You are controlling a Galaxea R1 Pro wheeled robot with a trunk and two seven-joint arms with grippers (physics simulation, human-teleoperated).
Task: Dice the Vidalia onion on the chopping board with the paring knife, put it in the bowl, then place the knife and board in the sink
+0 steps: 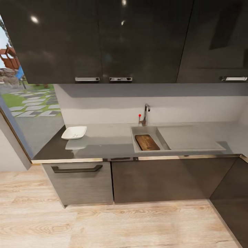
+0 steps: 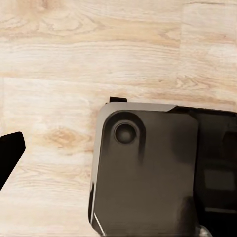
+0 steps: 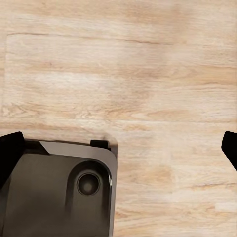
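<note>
You're looking at the countertop from the head view, standing back from it. The sink is set into it at centre-right, tap behind with a small red knob. The chopping board lies flat inside the sink basin. The drainboard is just beside the basin on its right. The bowl sits on the countertop well apart from the sink, toward the left end near the window. Can't make out any onion or knife; too small or hidden to tell.

Your grippers are nowhere near the task things. Left wrist view: one dark fingertip at the frame edge, over wooden floor, with the robot's dark base below. One finger alone won't tell you how far the left gripper is spread. Right wrist view: dark fingertips at both edges, so your right gripper is spread wide, holding nothing, over floor and base.
</note>
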